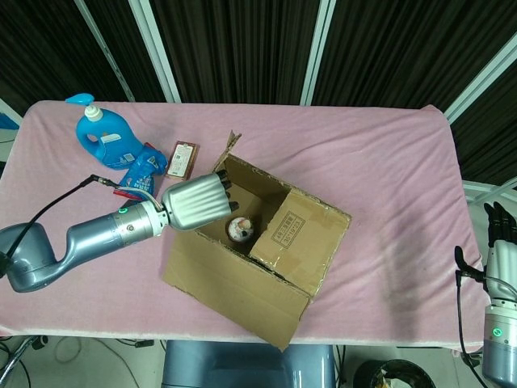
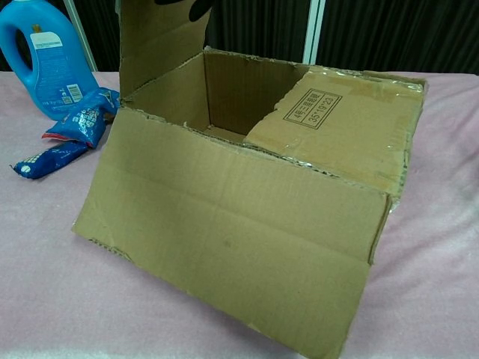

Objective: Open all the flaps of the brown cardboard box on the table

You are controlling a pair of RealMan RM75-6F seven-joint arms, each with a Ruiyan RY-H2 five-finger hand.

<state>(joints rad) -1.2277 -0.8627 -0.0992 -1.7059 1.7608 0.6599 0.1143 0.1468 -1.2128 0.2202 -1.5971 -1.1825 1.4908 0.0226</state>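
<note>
While the left hand point(image 1: 196, 202) grips the box's point(image 1: 266, 259) raised side flap point(image 2: 161, 41) — the right hand point(image 1: 502, 242) hangs idle, fingers apart.

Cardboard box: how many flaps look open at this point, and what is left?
Done: the near long flap of the cardboard box is folded out and hangs down the front. In hand: the left hand is at the left end flap, which stands upright. Left: the printed flap lies closed over the right half. The right hand hangs off the table, idle.
</note>
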